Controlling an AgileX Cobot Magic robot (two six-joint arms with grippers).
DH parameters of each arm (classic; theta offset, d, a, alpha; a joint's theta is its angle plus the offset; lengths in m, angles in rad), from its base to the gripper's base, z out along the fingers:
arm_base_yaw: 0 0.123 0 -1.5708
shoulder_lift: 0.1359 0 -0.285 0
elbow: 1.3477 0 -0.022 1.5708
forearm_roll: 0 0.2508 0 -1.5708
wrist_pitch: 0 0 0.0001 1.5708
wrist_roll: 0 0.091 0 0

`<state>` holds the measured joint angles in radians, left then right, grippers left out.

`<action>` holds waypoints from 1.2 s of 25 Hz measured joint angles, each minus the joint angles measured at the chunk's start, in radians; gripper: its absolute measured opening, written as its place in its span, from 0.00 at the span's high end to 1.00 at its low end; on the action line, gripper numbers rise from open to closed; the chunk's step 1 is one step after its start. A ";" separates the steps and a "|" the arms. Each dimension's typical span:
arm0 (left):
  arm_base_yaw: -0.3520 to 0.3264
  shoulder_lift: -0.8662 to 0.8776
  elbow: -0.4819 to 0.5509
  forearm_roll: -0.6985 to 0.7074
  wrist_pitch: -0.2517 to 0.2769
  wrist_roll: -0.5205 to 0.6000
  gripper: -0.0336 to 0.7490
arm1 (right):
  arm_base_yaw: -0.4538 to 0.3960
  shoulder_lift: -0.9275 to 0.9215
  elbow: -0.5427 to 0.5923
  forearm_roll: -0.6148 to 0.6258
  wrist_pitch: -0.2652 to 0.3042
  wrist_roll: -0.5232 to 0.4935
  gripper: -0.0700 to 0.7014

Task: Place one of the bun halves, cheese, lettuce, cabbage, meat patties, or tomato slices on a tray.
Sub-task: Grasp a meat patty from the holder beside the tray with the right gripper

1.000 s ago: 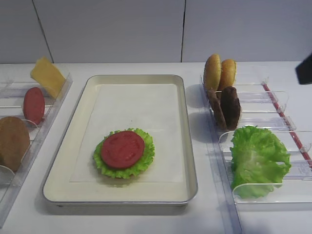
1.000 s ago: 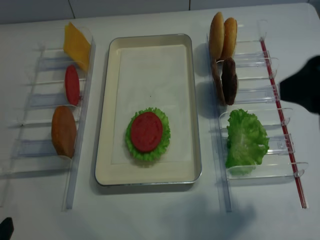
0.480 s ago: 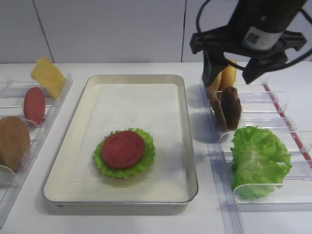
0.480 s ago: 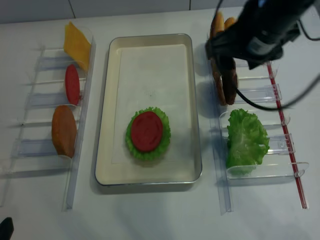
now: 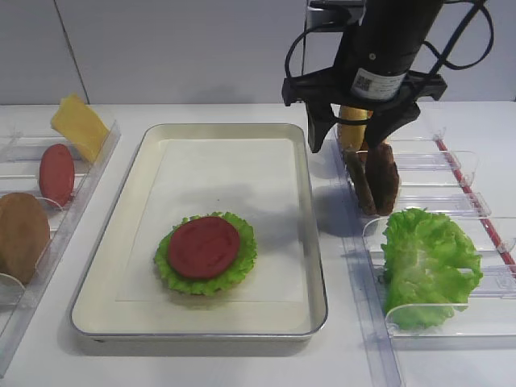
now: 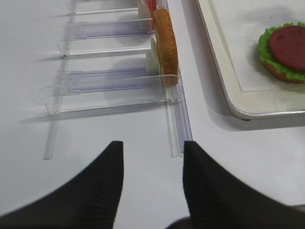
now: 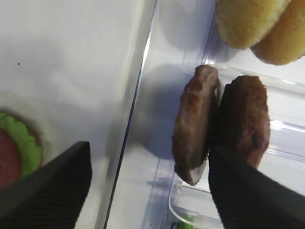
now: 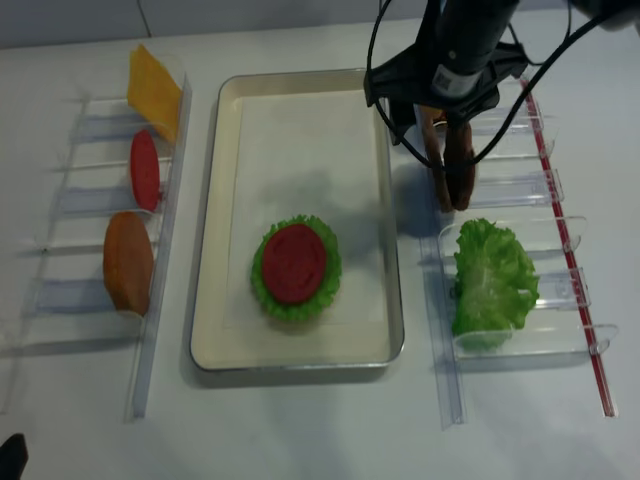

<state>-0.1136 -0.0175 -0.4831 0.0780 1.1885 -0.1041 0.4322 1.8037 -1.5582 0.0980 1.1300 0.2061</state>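
Looks like a robotics lab setup dressed up as a burger station, not a real kitchen. The tabletop [image 5: 242,367] is plain white, and behind it at the far side there's just a blank pale panel wall [image 5: 177,48] with seams, no stove, sink or appliances in view. The ingredients stand on edge in clear plastic racks [image 5: 439,266] on the left and right, sorted by type like a test fixture. In the middle sits a cream tray [image 5: 310,242] with a paper liner. A black robot arm [image 5: 379,48] with loose cables and a code sticker hangs over the far right rack. All very staged and tidy.
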 joint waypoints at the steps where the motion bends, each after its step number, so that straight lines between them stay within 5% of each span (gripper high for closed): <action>1: 0.000 0.000 0.000 0.000 0.000 0.000 0.58 | 0.000 0.008 -0.002 -0.002 -0.002 0.000 0.22; 18: 0.000 0.000 0.000 0.000 0.000 0.000 0.58 | 0.000 0.118 -0.006 -0.070 -0.015 0.035 0.27; 27: 0.000 0.000 0.000 0.000 0.000 0.000 0.58 | 0.000 0.126 -0.008 -0.110 -0.002 0.051 0.63; 30: 0.000 0.000 0.000 0.000 0.000 0.000 0.58 | 0.000 0.126 -0.012 -0.126 0.012 0.051 0.67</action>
<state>-0.1136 -0.0175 -0.4831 0.0780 1.1885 -0.1041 0.4322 1.9302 -1.5701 -0.0277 1.1422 0.2569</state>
